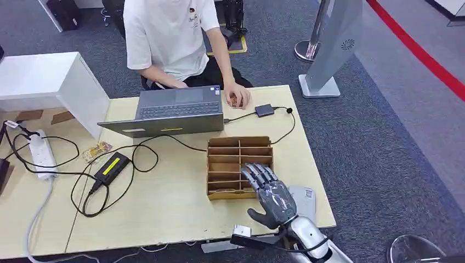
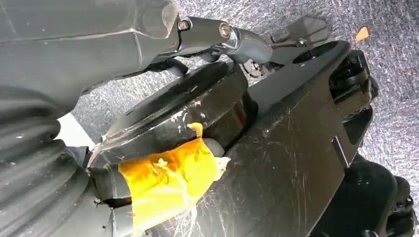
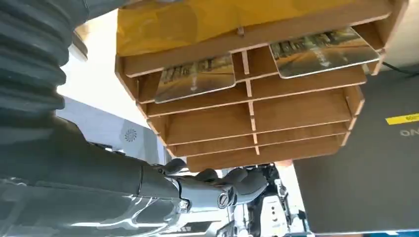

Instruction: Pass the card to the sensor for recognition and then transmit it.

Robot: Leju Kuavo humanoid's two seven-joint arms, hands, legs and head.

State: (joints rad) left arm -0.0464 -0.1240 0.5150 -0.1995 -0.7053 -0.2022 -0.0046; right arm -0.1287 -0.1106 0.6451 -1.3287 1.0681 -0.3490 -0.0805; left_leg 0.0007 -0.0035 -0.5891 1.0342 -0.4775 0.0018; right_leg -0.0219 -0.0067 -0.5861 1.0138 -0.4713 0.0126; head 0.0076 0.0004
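A brown divided card box [image 1: 239,143] stands on the pale table, right of the middle. My right hand [image 1: 271,194] hovers over its near right corner, fingers stretched out and apart, holding nothing. Two printed cards [image 3: 197,78] [image 3: 323,52] lie in two compartments at one end of the box [image 3: 257,118], near my fingers [image 3: 217,192]. One card [image 1: 222,191] shows in the near left compartment. A flat pale grey pad [image 1: 306,200] lies on the table right beside that hand. My left hand [image 2: 237,39] hangs down by my body, holding nothing.
A person sits behind the table at a grey laptop [image 1: 175,109], one hand [image 1: 237,97] resting beside a small black box [image 1: 264,109] on a cable. A power strip [image 1: 41,153], a black adapter [image 1: 111,166] and loose cables lie on the left. The table edge is close to my right hand.
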